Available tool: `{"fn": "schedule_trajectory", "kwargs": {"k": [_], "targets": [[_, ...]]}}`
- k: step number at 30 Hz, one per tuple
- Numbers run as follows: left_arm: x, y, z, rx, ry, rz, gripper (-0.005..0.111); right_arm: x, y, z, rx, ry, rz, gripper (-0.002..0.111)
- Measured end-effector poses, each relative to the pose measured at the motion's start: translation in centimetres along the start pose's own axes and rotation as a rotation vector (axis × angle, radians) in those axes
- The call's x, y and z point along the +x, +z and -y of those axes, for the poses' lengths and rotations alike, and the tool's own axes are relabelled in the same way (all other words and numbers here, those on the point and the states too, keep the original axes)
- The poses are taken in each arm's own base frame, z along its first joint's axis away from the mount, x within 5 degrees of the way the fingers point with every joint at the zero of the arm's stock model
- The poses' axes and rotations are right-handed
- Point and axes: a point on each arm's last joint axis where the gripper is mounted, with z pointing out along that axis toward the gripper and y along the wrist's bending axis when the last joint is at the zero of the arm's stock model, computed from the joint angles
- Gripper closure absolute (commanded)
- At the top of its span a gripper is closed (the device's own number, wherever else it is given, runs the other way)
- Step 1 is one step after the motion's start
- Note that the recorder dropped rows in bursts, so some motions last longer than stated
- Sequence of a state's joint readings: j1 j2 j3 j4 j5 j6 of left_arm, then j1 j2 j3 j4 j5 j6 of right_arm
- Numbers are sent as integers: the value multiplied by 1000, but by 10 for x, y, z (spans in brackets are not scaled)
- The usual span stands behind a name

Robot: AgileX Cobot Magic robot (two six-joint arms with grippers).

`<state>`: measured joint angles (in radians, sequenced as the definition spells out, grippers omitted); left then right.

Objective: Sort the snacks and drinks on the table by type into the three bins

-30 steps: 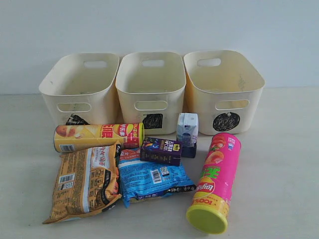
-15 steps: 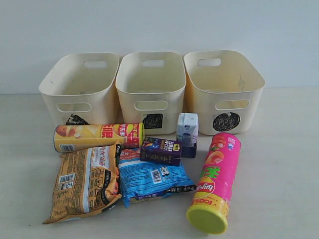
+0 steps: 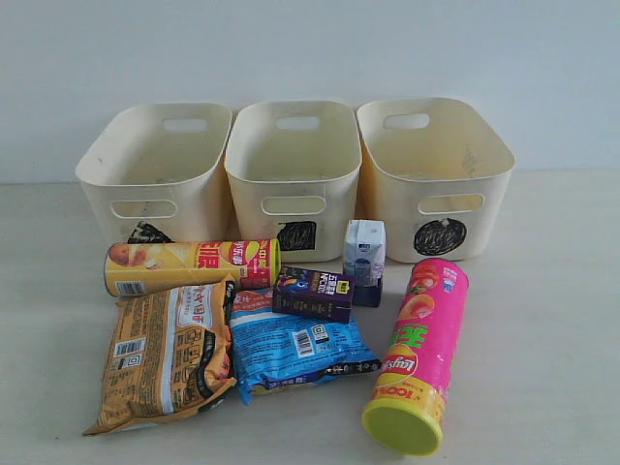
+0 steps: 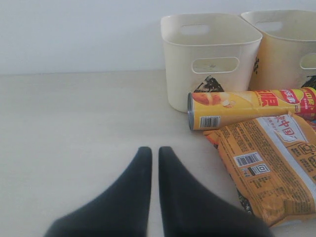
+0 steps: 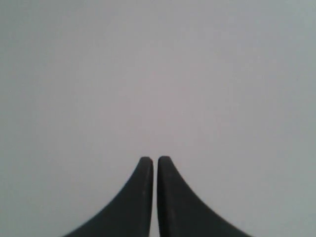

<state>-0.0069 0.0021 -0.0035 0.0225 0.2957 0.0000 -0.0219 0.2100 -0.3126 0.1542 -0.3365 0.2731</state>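
While the yellow tube [image 3: 191, 266], pink tube [image 3: 418, 358], orange bag [image 3: 170, 354], blue bag [image 3: 295, 351], purple box [image 3: 313, 294] and white carton [image 3: 364, 254] sit clustered on the table [image 3: 552, 329] before three cream bins [image 3: 294, 182], the left gripper [image 4: 154, 152] and right gripper [image 5: 155, 160] are both closed tight, holding nothing.

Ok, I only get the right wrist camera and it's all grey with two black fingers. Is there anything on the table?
Observer: Yes! Three cream bins stand in a row, with nothing showing inside them.
Operator: What's closest to my arm?
Observer: The pink tube, lying on its side in front of the rightmost bin.
Operator: And what's the other arm doing?
Observer: The left gripper is shut and empty, with the yellow-and-red tube lying ahead of it.
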Motion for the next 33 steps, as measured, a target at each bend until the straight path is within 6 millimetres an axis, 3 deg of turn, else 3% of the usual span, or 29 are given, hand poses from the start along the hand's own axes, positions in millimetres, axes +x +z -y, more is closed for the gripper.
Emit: {"fn": "schedule_trajectory", "kwargs": {"k": [5, 11, 16, 25, 31, 33], "targets": [[0, 0, 0, 0, 0, 0, 102, -3, 40, -6, 62, -1, -207, 107], [0, 0, 0, 0, 0, 0, 102, 24, 75, -8, 118, -13, -578, 107], [0, 0, 0, 0, 0, 0, 102, 52, 92, -21, 24, -126, -879, 107], [0, 0, 0, 0, 0, 0, 102, 108, 107, -59, -227, -290, -1350, 107], [0, 0, 0, 0, 0, 0, 102, 152, 119, -101, -427, -386, -1525, 107], [0, 0, 0, 0, 0, 0, 102, 170, 134, -117, -469, -411, -1610, 107]]}}
